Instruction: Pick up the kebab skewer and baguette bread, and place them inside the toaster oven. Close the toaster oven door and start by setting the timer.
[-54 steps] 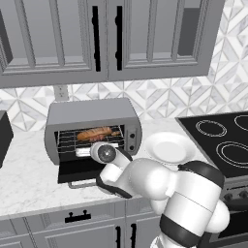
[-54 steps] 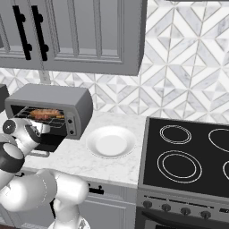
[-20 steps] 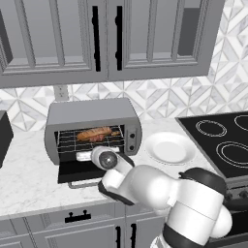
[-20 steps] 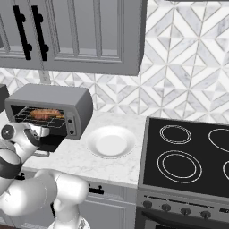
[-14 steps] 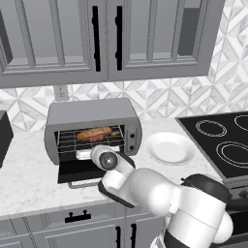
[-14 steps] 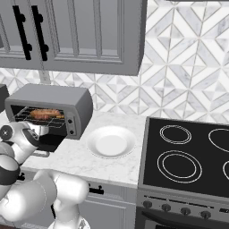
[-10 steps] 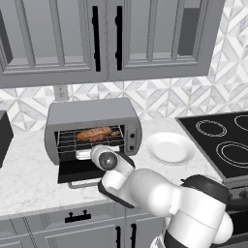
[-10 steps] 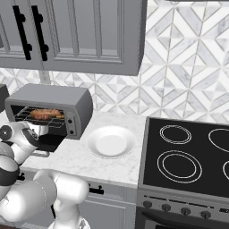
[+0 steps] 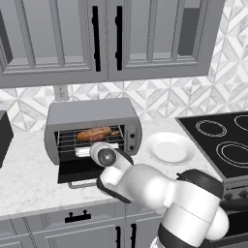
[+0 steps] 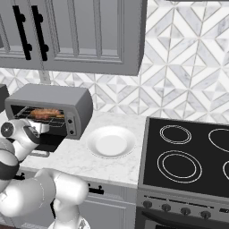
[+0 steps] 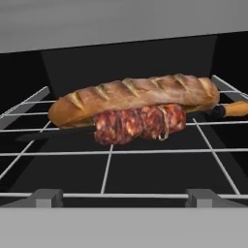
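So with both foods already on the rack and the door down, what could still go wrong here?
1. The gripper, jaws open, sits at the toaster oven mouth above the lowered toaster oven door; lifting the door before backing out could trap it.
2. The kebab skewer leans against the baguette bread on the wire rack; a bump might roll either one.

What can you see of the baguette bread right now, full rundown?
The stubby golden-brown baguette bread has a ridged, scored crust, paler at the cuts and darker toward its rounded ends. It lies lengthwise on the thin wire rack inside the dark cavity of the grey rounded toaster oven, roughly parallel to the opening. The thin kebab skewer of reddish-brown meat chunks lies pressed along its front side, touching it. The dark glass toaster oven door is folded down open. Nothing grips the loaf.
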Controlling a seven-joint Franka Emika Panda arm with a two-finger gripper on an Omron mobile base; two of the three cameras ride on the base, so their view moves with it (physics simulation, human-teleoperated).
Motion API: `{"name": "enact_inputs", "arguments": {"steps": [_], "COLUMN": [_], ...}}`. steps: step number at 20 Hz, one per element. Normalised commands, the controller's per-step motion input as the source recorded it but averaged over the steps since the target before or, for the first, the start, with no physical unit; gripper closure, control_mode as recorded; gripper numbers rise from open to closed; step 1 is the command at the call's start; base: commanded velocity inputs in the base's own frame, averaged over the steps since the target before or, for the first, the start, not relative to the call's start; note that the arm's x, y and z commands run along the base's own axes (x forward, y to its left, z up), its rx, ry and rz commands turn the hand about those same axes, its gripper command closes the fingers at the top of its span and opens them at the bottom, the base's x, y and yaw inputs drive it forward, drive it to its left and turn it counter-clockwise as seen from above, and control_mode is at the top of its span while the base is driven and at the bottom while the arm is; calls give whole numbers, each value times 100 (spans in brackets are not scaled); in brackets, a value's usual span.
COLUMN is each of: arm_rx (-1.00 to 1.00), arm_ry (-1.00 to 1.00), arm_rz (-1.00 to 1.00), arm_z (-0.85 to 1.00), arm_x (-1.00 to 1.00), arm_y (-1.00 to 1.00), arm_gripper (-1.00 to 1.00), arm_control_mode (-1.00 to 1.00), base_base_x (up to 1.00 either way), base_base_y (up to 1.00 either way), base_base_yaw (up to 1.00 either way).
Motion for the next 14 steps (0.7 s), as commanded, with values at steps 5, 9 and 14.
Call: {"name": "enact_inputs", "arguments": {"steps": [5, 9, 14], "arm_rx": [0, 0, 0], "arm_ry": [0, 0, 0], "arm_rz": [0, 0, 0], "arm_z": [0, 0, 0], "arm_x": [2, 7, 10], "arm_y": [0, 0, 0], "arm_gripper": [-100, -100, -100], "arm_control_mode": [-100, -100, -100], "base_base_x": [0, 0, 0], "base_base_y": [0, 0, 0], "base_base_yaw": [0, 0, 0]}}
